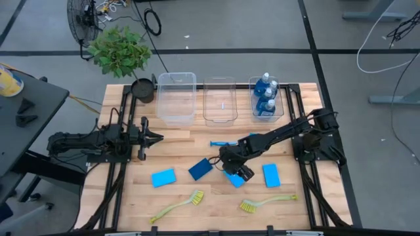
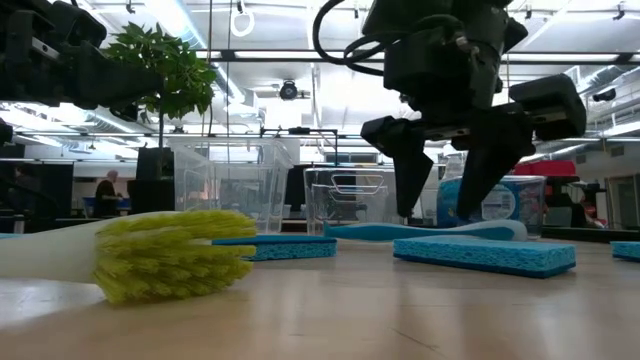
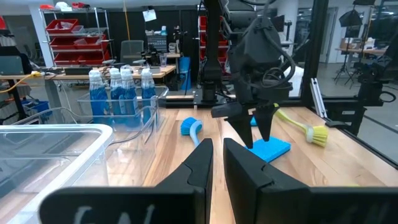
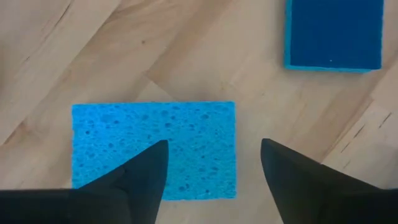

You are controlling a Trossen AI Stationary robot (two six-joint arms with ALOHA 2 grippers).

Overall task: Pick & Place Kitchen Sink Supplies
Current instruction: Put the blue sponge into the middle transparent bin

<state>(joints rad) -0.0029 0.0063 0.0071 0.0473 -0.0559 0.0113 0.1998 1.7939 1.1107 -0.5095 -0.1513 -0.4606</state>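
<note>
On the left of the pale wooden worktop the left hand waits with its fingers drawn together and nothing between them, apparently parked clear of the work. Toward the middle, the right hand hangs over a flat light-blue porous sponge with its fingers spread apart and gripping nothing, likely lining up a pick. In the right wrist view one finger overlaps the sponge and the other stands off its edge over bare wood, with the darker blue flat sponge well apart; at the far right, the small blue bottles with pale caps stand in the rightmost clear plastic bin, which suggests like goes with like.
</note>
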